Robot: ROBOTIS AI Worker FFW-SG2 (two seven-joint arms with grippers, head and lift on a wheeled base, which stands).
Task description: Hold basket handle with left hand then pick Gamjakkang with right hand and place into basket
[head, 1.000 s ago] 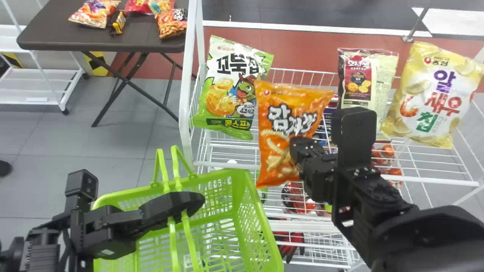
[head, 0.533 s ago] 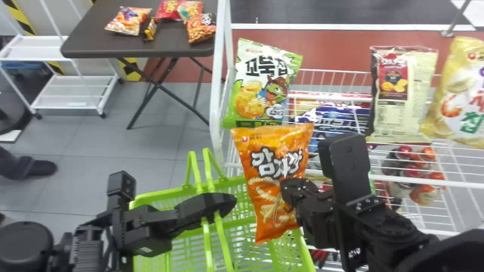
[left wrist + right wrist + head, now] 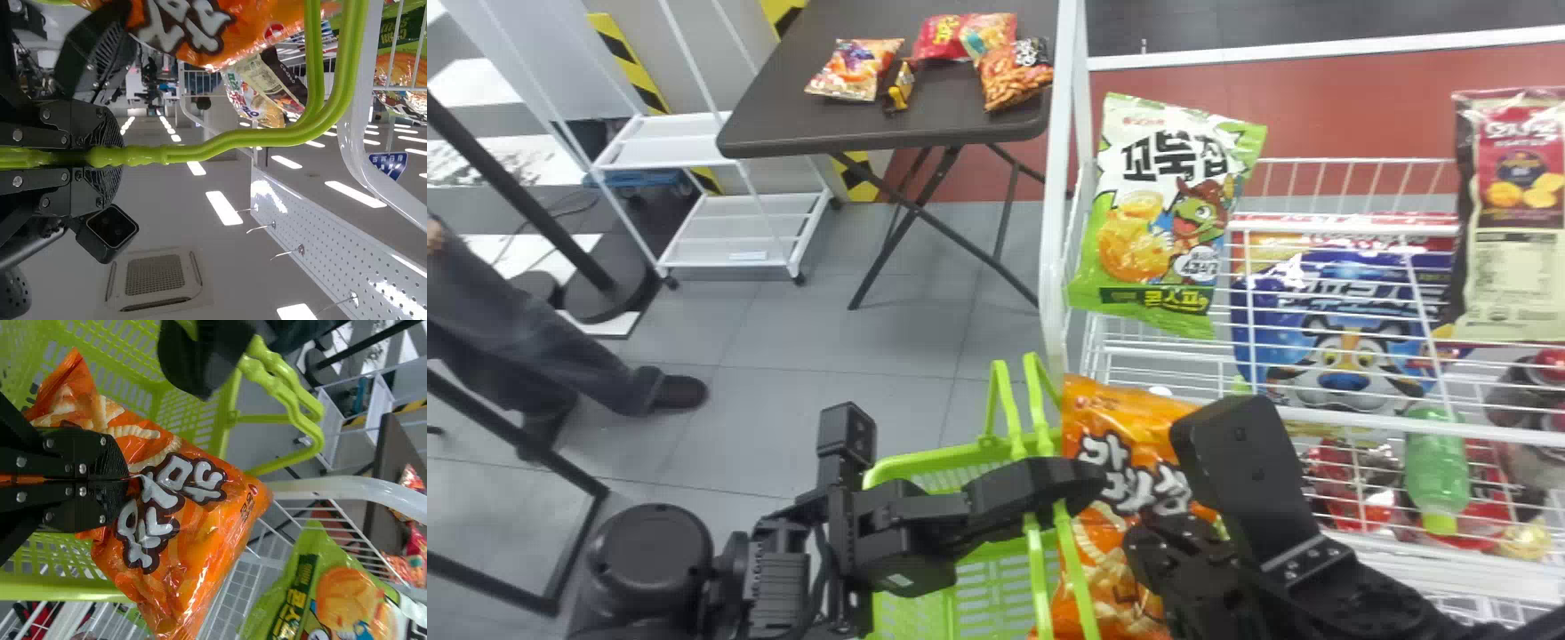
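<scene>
At green basket (image 3: 934, 461): glossy orange Gamjakkang (image 3: 1107, 569), white-lettered, pinched by right fingers (image 3: 1152, 547); left fingers (image 3: 1049, 480) grip handle (image 3: 267, 137).

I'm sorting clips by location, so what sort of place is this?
Probably a snack shop, or a mock-up of one: a white wire rack holds snack bags, and there is a green shopping basket and a perforated panel with hooks.

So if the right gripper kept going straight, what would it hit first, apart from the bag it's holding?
Probably the green basket handles, which cross ahead of the right gripper and its Gamjakkang; how their depths compare is unclear.
</scene>
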